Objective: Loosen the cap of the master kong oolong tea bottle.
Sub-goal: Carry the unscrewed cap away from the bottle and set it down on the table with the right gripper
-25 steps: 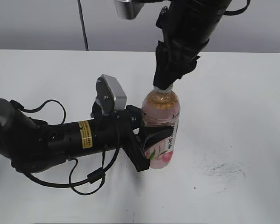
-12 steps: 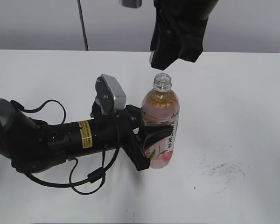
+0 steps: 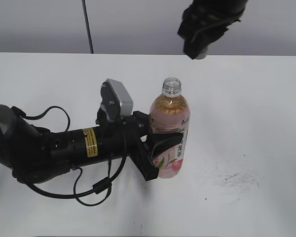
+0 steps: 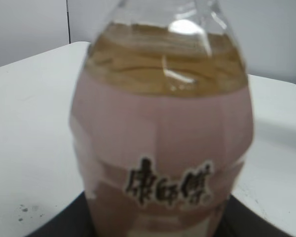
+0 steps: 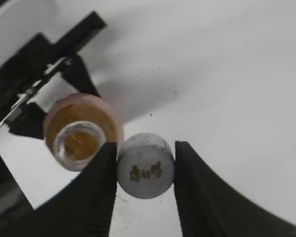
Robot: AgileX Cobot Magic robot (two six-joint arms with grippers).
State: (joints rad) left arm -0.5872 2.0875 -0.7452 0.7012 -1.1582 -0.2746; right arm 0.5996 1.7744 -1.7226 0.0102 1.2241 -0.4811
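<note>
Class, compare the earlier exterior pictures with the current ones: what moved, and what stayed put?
The right tool lifted the cap off the bottle and carried it up and to the right, shut on it. The neck is now open. The left tool and the bottle stayed as they were.
</note>
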